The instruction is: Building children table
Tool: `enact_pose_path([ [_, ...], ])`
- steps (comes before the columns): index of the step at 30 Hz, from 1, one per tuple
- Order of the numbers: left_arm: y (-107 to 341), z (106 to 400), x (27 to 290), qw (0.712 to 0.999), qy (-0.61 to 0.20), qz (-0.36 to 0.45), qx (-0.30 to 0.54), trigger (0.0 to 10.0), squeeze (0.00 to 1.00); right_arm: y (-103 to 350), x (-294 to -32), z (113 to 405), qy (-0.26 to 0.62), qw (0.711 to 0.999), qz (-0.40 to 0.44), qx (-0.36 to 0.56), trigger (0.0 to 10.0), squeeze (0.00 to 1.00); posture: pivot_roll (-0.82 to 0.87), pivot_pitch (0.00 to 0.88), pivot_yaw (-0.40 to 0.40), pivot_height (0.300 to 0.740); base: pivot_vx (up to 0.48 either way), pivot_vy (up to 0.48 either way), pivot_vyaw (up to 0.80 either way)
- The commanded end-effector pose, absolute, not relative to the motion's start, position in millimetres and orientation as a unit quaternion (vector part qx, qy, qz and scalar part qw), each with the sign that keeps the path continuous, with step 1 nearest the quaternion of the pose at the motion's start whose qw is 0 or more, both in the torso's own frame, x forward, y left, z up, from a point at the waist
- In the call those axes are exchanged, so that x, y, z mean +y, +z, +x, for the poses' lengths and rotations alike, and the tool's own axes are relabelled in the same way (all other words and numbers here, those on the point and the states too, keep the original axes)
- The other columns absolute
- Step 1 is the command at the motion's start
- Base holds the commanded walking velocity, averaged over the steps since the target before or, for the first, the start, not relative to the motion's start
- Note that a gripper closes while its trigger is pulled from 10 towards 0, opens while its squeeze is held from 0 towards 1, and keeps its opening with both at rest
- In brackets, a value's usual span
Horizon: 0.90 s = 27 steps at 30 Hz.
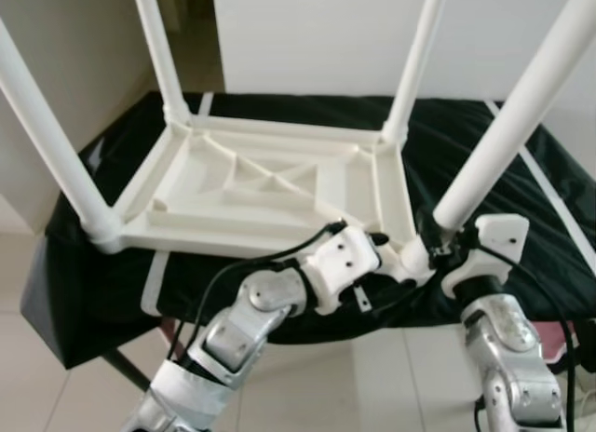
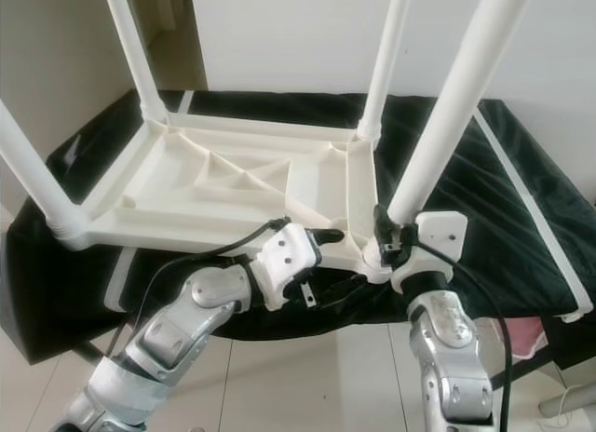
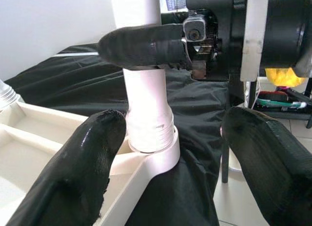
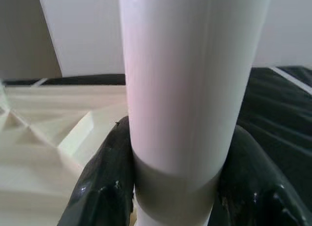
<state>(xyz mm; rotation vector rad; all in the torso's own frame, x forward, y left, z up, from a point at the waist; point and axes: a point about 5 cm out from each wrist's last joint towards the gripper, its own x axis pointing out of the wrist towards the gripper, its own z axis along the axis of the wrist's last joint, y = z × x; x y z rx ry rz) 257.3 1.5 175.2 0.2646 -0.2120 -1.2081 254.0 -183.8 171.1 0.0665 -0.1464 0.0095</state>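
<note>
Left tool [image 3: 168, 162] open, its two black fingers [image 3: 68, 177] at lower left and lower right of the frame, with the white table leg [image 3: 146, 109] standing between them at centre, nearer the left one. Leg sits in the round corner socket [image 3: 156, 158] of the upturned white tabletop [image 3: 29, 138], lower left. Right tool [image 3: 161, 43] at top: one black finger lies across the leg, black and white body at upper right. Black cloth [image 3: 195, 114] beneath, white wall upper left, clutter at right edge.
</note>
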Motion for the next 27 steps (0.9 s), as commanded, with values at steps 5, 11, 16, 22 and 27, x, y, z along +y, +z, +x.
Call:
enact_pose_path([
  [5, 178, 253, -2, 0.791, -0.589, 0.130, -0.099, 10.0, 0.00, 138, -187, 257, -0.008, 0.997, 0.076, 0.034, 10.0, 0.00, -0.05, 0.065, -0.012, 0.740, 0.000, 0.000, 0.00],
  [11, 179, 252, -2, 0.791, -0.590, 0.128, -0.099, 10.0, 0.00, 138, -189, 261, -0.008, 0.996, 0.064, 0.056, 10.0, 0.00, -0.05, 0.068, -0.013, 0.740, 0.000, 0.000, 0.00],
  [16, 180, 251, -3, 0.792, -0.589, 0.128, -0.100, 10.0, 0.00, 142, -190, 263, 0.007, 0.998, 0.009, 0.067, 10.0, 0.00, -0.05, 0.069, -0.013, 0.740, 0.000, 0.000, 0.00],
  [22, 181, 251, -3, 0.792, -0.589, 0.126, -0.101, 10.0, 0.00, 147, -189, 266, 0.037, 0.994, -0.083, 0.054, 10.0, 0.00, -0.05, 0.070, -0.017, 0.740, 0.000, 0.000, 0.00],
  [27, 182, 251, -3, 0.793, -0.587, 0.125, -0.101, 10.0, 0.00, 141, -186, 262, 0.049, 0.992, -0.101, 0.054, 10.0, 0.00, -0.05, 0.071, -0.021, 0.740, 0.000, 0.000, 0.00],
])
